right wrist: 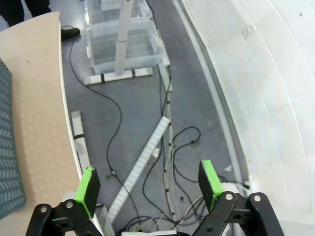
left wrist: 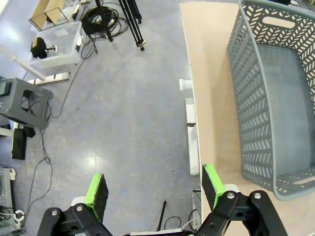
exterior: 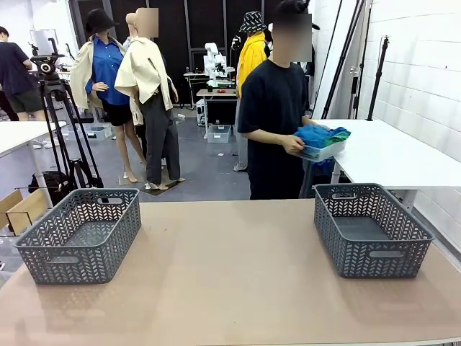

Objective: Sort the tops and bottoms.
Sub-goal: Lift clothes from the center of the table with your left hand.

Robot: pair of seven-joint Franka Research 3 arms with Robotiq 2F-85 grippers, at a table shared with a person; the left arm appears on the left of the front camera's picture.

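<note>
Front view: person [exterior: 274,108] at far side holds folded blue-and-green fabric pile [exterior: 322,135]; left gripper [left wrist: 155,189] and right gripper [right wrist: 149,183] gape apart, empty.

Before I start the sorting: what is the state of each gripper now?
Left gripper: open, holding nothing.
Right gripper: open, holding nothing.

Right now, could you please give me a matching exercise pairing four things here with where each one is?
Things: 1 stack of clothes; 2 left basket; 3 right basket; 4 left gripper.
Places: A right end of the table; B above the floor beside the table, open; C in the person's hands; D left end of the table.
Pairs: 1-C; 2-D; 3-A; 4-B.
</note>
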